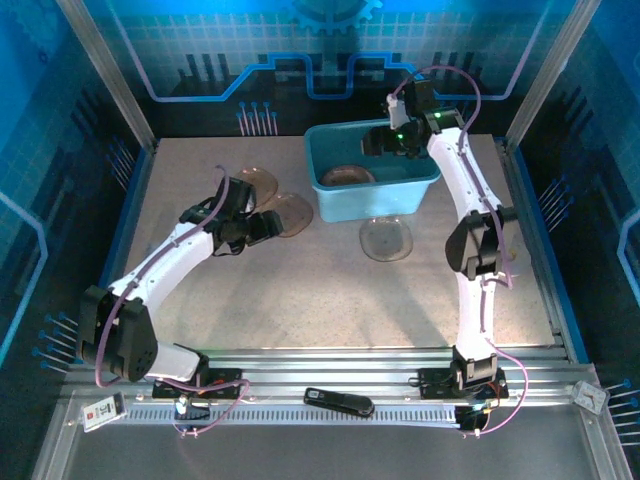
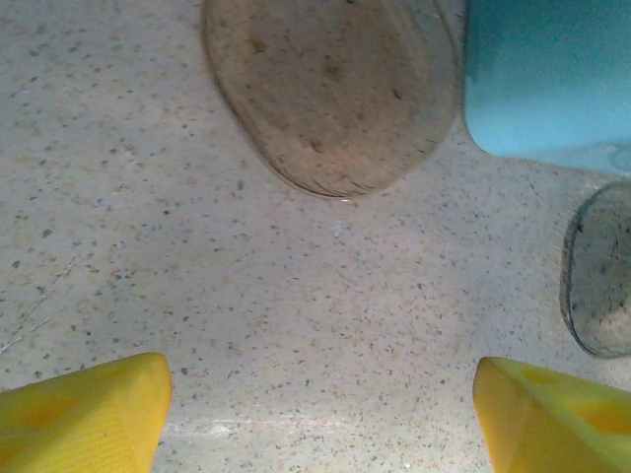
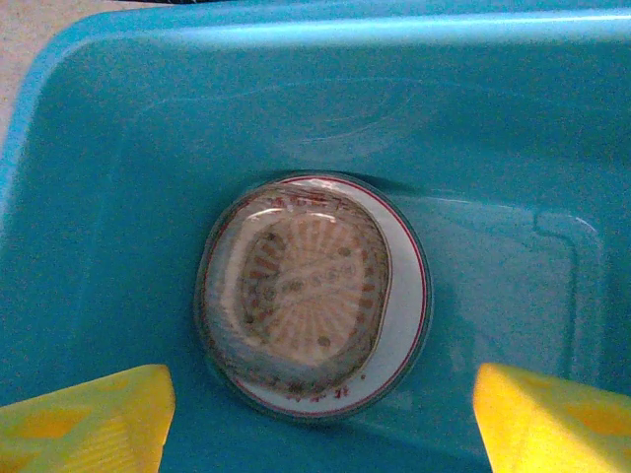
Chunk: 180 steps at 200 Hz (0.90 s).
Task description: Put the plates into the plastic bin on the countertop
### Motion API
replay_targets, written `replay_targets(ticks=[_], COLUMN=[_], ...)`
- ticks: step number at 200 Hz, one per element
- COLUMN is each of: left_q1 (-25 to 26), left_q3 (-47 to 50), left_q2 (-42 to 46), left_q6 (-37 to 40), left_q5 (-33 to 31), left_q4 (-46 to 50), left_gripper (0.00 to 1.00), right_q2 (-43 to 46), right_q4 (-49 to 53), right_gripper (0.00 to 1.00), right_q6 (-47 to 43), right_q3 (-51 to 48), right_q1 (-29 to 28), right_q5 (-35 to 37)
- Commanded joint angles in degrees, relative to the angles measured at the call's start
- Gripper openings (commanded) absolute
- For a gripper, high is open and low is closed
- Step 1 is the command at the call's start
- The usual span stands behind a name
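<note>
Two stacked plates (image 3: 315, 296) sit in the teal plastic bin (image 3: 118, 148); three translucent smoky-brown plates (image 1: 386, 238) (image 1: 293, 213) (image 1: 255, 178) lie on the speckled beige counter (image 1: 300, 300); left tool (image 2: 320, 394) and right tool (image 3: 320, 394) spread, empty

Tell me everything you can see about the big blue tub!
The plastic bin is a teal-blue rectangular tub with rounded corners and a rolled rim; it looks like smooth, shiny plastic. It stands upright on the speckled countertop, toward the far side. On its floor lies a round white plate with a red rim, and a smoky see-through plate rests on top of that. The right gripper hovers open above the inside.
</note>
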<state>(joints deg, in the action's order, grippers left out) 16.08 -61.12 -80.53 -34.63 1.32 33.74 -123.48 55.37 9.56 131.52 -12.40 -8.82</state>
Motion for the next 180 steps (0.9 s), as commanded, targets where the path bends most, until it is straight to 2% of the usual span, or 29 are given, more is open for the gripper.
replay_targets(ticks=[1,13,69,122,141,180], left_q1=[-1.08,-1.56,-3.68,-4.47,-4.47,-4.49], left_q3=[0.58,0.26,-3.21,-7.62,-9.21,-10.50], left_q2=[-1.02,-2.41,-11.30,-20.94,-23.56,-27.33], left_q6=[-2.83,-3.64,-7.29,-9.49,-9.88,-11.69], left_q5=[1.36,0.89,-0.39,1.66,1.17,1.31], left_q4=[-2.56,-3.08,-7.42,-11.31,-11.58,-12.49], left_gripper=[0.81,0.84,0.85,0.80,0.78,0.74], right_q2=[7.14,11.16,32.53,52.23,55.52,56.78], right_q4=[-0.63,-1.92,-6.58,-11.16,-10.85,-10.29], right_gripper=[0.81,0.81,0.80,0.79,0.78,0.78], right_q6=[-0.84,-0.77,1.96,9.90,11.61,11.52], right_q3=[-4.55,-8.55,-30.60,-56.04,-60.10,-60.86], right_q1=[-1.35,-1.78,-4.70,-6.91,-7.13,-7.32], right_q5=[2.68,3.56,6.95,9.97,10.13,10.98])
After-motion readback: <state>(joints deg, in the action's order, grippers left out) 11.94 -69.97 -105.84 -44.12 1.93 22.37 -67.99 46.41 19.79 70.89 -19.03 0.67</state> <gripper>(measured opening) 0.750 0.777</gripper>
